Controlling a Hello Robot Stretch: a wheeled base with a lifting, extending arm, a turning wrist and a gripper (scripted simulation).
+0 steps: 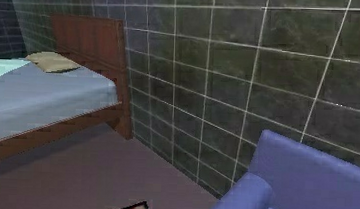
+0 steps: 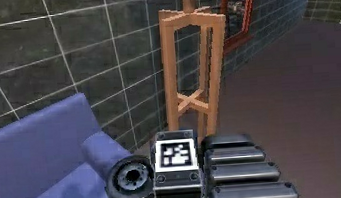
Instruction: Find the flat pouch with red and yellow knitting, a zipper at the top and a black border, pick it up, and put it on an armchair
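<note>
Robot at blue armchair (image 2: 42, 156), prob. drop-off stage; gripper (image 2: 130, 183) jaws/load: can't tell. Next: extend arm over seat.

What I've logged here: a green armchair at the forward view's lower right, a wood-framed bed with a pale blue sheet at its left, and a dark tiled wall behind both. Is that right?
Not quite. The armchair is blue, not green, as the forward view's lower right shows. The rest holds: the wood-framed bed with a pale blue sheet is at the left, and the dark tiled wall runs behind both.
</note>
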